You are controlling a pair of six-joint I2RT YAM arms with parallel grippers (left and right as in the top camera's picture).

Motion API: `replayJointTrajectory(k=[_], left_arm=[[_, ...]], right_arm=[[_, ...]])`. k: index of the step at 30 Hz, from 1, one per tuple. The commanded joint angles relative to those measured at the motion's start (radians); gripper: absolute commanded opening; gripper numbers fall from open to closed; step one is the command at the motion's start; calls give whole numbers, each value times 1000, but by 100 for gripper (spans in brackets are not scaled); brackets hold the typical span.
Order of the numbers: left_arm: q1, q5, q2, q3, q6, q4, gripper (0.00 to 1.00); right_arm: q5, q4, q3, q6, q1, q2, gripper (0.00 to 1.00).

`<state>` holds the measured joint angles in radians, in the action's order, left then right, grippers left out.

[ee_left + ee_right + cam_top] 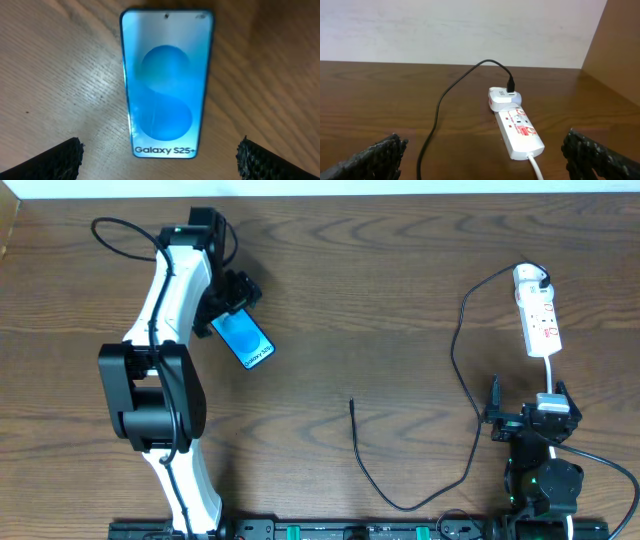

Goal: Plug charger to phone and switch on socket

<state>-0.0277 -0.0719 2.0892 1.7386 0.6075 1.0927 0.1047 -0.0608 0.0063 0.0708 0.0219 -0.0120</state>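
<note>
— What is seen at the left?
— The left gripper is held wide open over the tabletop. The phone is laid flat, screen up, just ahead of its fingers, untouched.
— And in the middle?
— The loose plug tip of the charger is laid well apart from the phone. Its cable is looped right to the socket, where the adapter is seated.
— The right gripper?
— It is spread open near the socket's cord end.

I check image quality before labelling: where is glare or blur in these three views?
Left wrist view: the phone screen is washed out toward its top, text readable. Right wrist view: the socket is sharp. Overhead view: even light, no strong glare.
</note>
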Motion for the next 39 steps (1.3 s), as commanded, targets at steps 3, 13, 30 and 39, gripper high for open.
replayJointTrajectory(k=[3,13,30,39], left_arm=[[4,13,15,-71,-29,-44,98],[4,4,15,-169,-30,-169,98],[4,1,15,-233,-31,-276,98],[-18,2,15,-233,-31,-296,98]], right_arm=[[1,-3,-1,13,-3,5,99],[1,-3,-1,13,-3,5,99],[1,-3,-1,13,-3,5,99],[1,-3,-1,13,-3,5,99]])
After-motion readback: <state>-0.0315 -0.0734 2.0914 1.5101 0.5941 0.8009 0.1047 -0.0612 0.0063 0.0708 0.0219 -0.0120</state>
